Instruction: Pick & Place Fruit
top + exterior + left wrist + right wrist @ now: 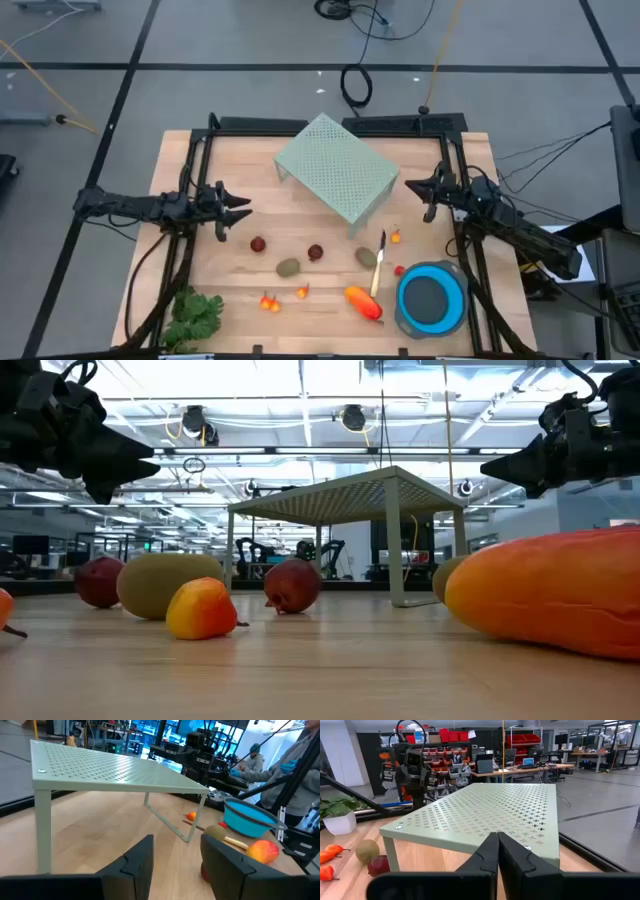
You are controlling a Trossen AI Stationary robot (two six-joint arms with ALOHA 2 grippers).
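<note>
On the light wooden tabletop (330, 300) sat 2 dark red toy balls, one (258, 244) nearer the left arm and one (315, 252) w/ it toward the middle. There were 2 olive-brown toy ovals: one (288, 267) between the red balls and slightly nearer the front edge, the other (366, 257) just beside the yellow-handled toy knife (378, 265). 1 longer orange-red toy piece (364, 302) lay near the front edge, next to the round blue collapsible bowl w/ a grey base (431, 298). Tiny orange-red bits counted 4: two close together (269, 302), one (303, 292) a bit apart from them, one (396, 237) by the knife tip; a small red bit (399, 270) sat at the bowl's rim. 1 leafy green toy bunch (195, 315) lay at the front left corner. 1 pale green perforated metal rack (336, 170) stood at the back centre. Left gripper (238, 210) hung above the table's left side, fingers apart, holding nothing. Right gripper (415, 187) hung at the rack's right end, fingers pressed together, empty. In the left wrist view 2 people (280, 775) were seen behind the table.
</note>
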